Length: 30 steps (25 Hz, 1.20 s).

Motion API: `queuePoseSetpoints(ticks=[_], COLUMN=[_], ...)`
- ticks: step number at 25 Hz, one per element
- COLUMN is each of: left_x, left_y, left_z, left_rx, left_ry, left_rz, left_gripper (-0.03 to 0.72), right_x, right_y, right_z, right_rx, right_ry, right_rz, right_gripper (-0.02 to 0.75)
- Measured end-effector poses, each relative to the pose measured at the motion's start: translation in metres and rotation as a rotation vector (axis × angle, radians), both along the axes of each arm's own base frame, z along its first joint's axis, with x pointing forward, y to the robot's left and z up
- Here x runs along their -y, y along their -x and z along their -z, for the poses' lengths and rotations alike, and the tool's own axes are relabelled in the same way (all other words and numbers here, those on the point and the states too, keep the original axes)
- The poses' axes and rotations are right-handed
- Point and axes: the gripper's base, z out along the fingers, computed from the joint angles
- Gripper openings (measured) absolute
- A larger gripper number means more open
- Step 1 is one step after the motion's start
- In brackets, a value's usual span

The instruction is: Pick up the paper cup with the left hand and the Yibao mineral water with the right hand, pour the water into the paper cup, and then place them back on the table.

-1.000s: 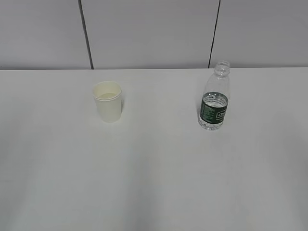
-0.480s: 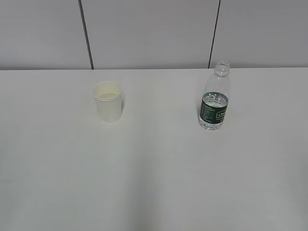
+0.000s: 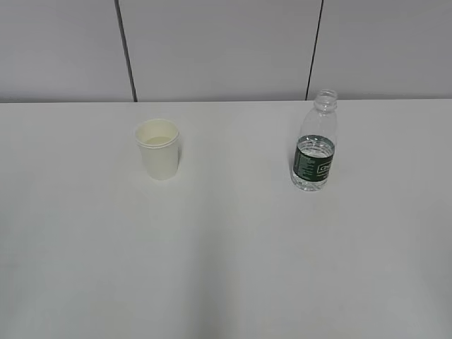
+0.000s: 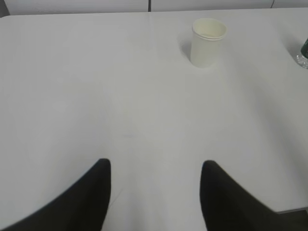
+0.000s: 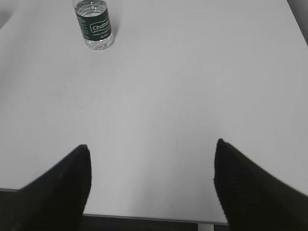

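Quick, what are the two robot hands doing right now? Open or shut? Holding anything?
Left hand: fingers open, holding nothing; the paper cup stands far ahead.
Right hand: fingers open wide, holding nothing; the water bottle stands far ahead.

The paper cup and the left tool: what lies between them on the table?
Nothing: in the left wrist view only bare white table separates the open left tool from the upright paper cup.

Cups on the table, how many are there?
1. The paper cup stands upright on the table, left of the Yibao mineral water and apart from it. No other cup shows in any view.
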Motion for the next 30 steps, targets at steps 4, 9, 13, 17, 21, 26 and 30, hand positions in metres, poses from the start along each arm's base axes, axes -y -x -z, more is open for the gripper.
queuePoseSetpoints(ticks=[4, 9, 13, 17, 21, 26, 30], left_x=[-0.0001, -0.0001, -0.0001, -0.0001, -0.0001, -0.0001, -0.0001], left_y=[-0.0001, -0.0001, -0.0001, -0.0001, -0.0001, -0.0001, -0.0002], left_z=[-0.0001, -0.0002, -0.0002, -0.0002, -0.0002, -0.0002, -0.0003], left_rx=[0.001, 0.002, 0.002, 0.002, 0.002, 0.003, 0.003], left_ry=[-0.001, -0.002, -0.002, -0.002, -0.002, -0.001, -0.001], left_rz=[0.000, 0.000, 0.000, 0.000, 0.000, 0.000, 0.000], left_gripper=[0.363, 0.326, 0.298, 0.294, 0.419, 0.645, 0.662], right_x=[0.0000, -0.0004, -0.0015, -0.0016, -0.0030, -0.0043, -0.0043], right_y=[-0.0005, -0.0005, -0.0006, -0.0006, -0.0005, -0.0004, -0.0006], right_z=[0.0009, 0.0008, 0.0007, 0.0007, 0.0007, 0.0007, 0.0004], right_rx=[-0.001, 0.000, 0.002, 0.002, 0.001, 0.000, 0.004], right_ry=[0.003, 0.000, -0.011, -0.011, -0.024, -0.038, -0.038], right_rz=[-0.002, -0.004, -0.012, -0.014, -0.023, -0.032, -0.032], right_gripper=[0.585, 0.585, 0.585, 0.585, 0.593, 0.663, 0.669])
